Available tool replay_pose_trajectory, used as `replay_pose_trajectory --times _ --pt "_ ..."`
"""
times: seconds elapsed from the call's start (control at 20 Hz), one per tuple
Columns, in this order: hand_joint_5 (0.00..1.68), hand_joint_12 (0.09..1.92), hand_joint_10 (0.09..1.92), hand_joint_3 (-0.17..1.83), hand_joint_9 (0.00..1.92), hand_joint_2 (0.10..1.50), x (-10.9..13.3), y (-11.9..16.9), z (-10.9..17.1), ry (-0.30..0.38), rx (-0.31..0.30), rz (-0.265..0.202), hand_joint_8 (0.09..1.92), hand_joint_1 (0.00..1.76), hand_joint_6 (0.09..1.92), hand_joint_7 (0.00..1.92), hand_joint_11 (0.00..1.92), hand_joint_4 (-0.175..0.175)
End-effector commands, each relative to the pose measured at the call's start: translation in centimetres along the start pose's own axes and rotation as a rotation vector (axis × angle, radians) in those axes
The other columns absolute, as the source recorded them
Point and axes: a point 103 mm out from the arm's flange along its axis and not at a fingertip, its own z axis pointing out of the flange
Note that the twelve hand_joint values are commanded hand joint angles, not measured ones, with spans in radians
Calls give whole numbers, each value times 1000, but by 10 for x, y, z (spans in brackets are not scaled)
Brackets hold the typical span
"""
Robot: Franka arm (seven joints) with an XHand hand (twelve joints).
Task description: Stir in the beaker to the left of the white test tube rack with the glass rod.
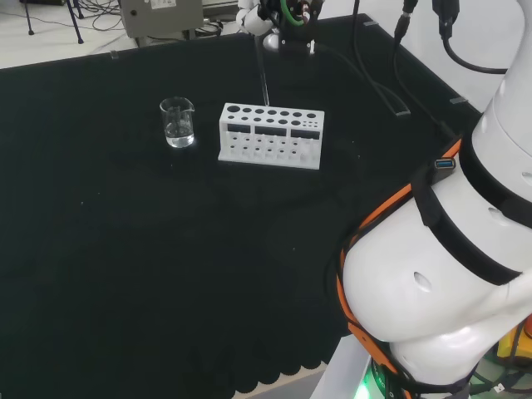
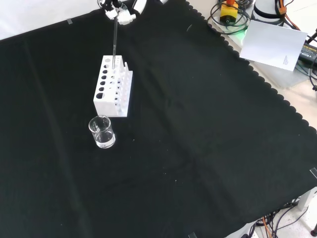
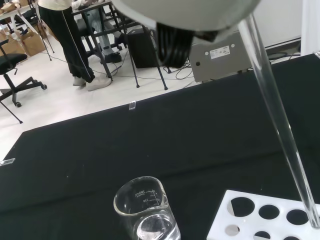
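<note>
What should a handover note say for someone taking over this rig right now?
Hand: shut on the glass rod, high above the far end of the white test tube rack in the front view. The rod's lower end is at the rack's holes.
Beaker: upright on the cloth beside the rack, some clear liquid in it, untouched.
Done: rod gripped.
Left: carry the rod to the beaker, lower it in, stir.

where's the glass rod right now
The glass rod hangs upright from the hand at the front view's top, its lower end at the far end of the white test tube rack, beyond the beaker.
</note>
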Motion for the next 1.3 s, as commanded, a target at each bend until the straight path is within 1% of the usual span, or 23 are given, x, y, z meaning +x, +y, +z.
replay_pose_trajectory --times 0.05,0.2,0.4,0.7,1.05,1.3 --pt "1049 732 838 872 1647 648 0 1 1 -1 6 1 1314 1301 885 1128 1669 -175" --pt "1050 731 838 873 1648 648 1 3 4 4 9 0 1313 1301 885 1129 1669 -175" --pt "1050 731 837 874 1650 647 7 13 8 21 20 -9 1313 1301 885 1130 1670 -175" --pt "1051 731 836 877 1653 645 29 34 5 10 30 -70 1313 1301 886 1131 1673 -175" --pt "1053 733 834 882 1656 642 54 60 12 10 44 -147 1312 1301 886 1132 1676 -175" --pt "1054 734 833 885 1658 640 65 76 15 7 66 -178 1312 1302 886 1133 1678 -175"
